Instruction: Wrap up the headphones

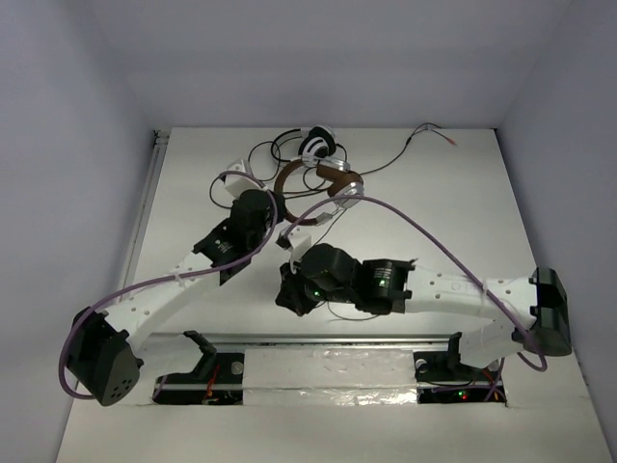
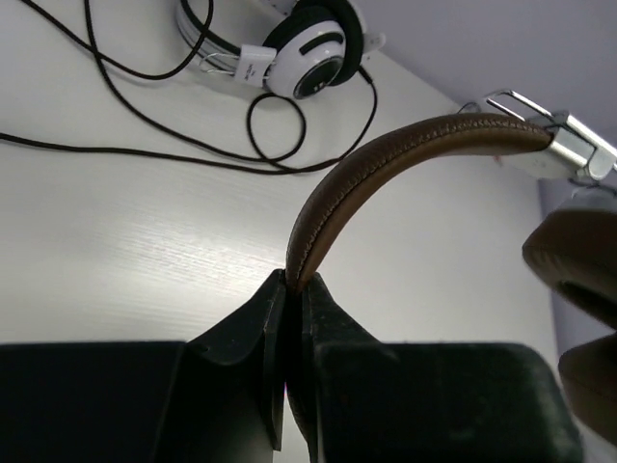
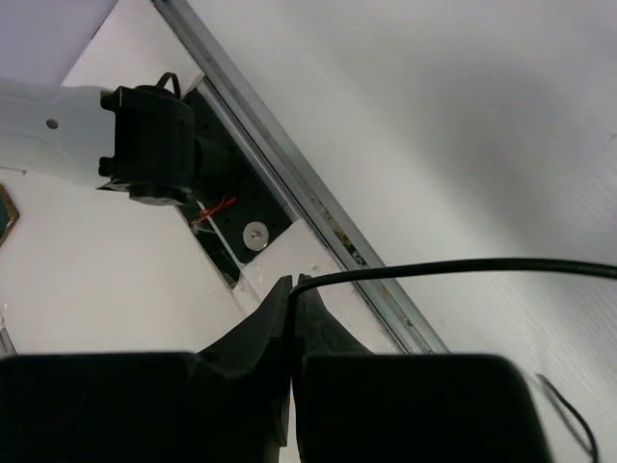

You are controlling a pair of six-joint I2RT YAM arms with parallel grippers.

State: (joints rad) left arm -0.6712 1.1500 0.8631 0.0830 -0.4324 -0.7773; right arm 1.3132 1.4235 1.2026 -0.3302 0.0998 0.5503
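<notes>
Left wrist: the left gripper (image 2: 294, 289) is pinched tight on the brown headband of the headphones (image 2: 405, 145), with an earcup at the right edge. White-and-black headphones (image 2: 308, 43) lie beyond on the table (image 2: 145, 251).

Right wrist: the right gripper (image 3: 292, 294) is clamped on a thin black cable (image 3: 453, 267).

From above: the headphones are at the table's far middle, just in front of the white pair.
</notes>
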